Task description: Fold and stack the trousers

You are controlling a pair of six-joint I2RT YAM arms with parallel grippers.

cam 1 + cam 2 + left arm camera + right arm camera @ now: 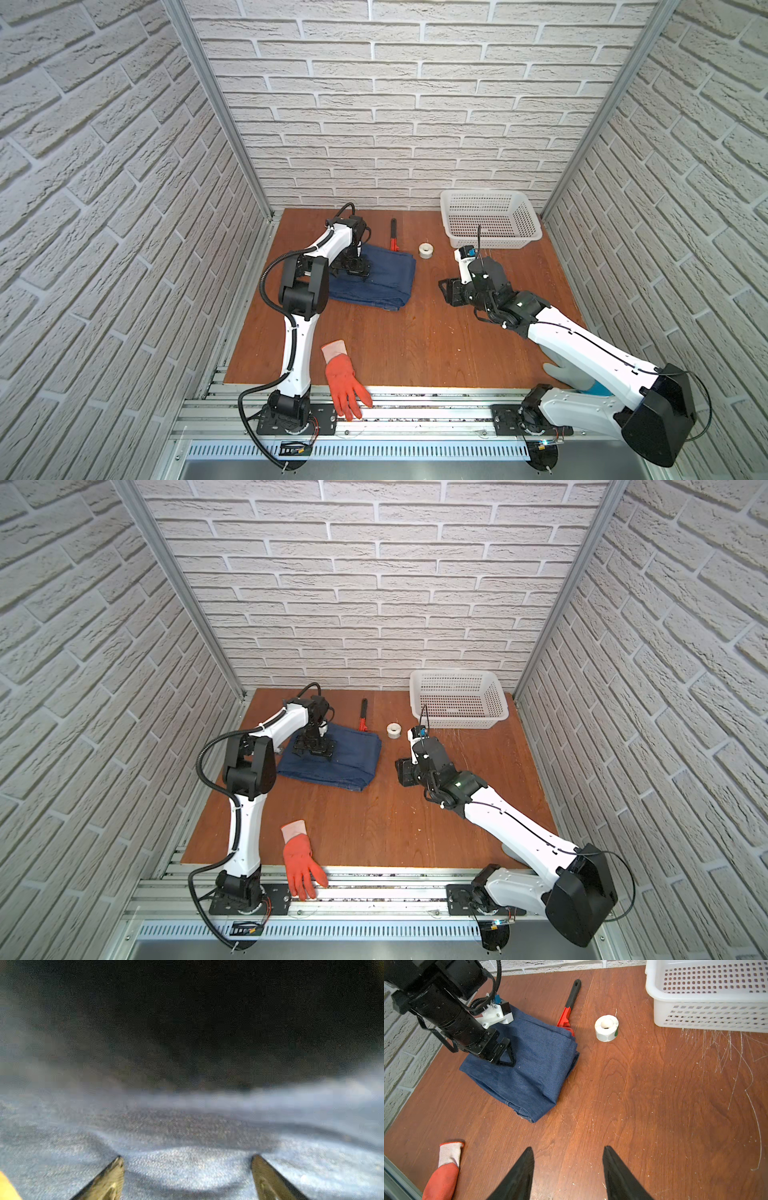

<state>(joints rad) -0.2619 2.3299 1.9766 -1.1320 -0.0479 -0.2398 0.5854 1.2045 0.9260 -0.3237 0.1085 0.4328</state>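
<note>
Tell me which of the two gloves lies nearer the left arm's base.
The orange-red glove: it lies in full view beside the left arm's base, its fingers over the front rails. The grey glove lies mostly hidden under the right arm.

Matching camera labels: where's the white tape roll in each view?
Top view: tape roll at the back, between wrench and basket.
Top view: tape roll in the same spot, nearer picture centre.
Left wrist: not in it; only trousers show.
Right wrist: tape roll between wrench and basket.
Shared landmark: the basket.
</note>
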